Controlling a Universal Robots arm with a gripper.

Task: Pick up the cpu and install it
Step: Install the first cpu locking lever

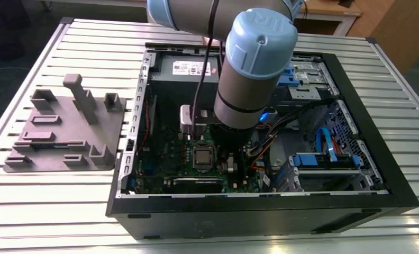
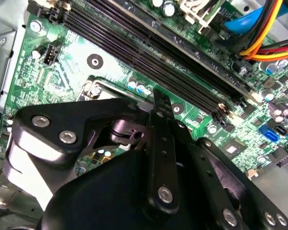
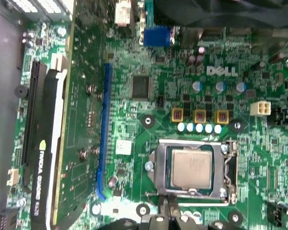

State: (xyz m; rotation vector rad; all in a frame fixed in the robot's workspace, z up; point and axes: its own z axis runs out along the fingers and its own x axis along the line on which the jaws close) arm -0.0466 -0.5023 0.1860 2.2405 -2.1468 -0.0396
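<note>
The cpu, a flat square chip with a silvery-grey top, lies inside the silver socket frame on the green motherboard. In the exterior view the cpu sits mid-board inside the open computer case, just in front of the arm's wrist. My gripper hangs over the board at the socket's edge, beside the chip and apart from it. Its thin dark fingers stand close together with nothing between them.
A graphics card stands along one side of the board, and black memory slots run past the socket. Orange and yellow cables and a blue-tabbed drive cage crowd the case's right. A grey fixture block sits outside on the slatted table.
</note>
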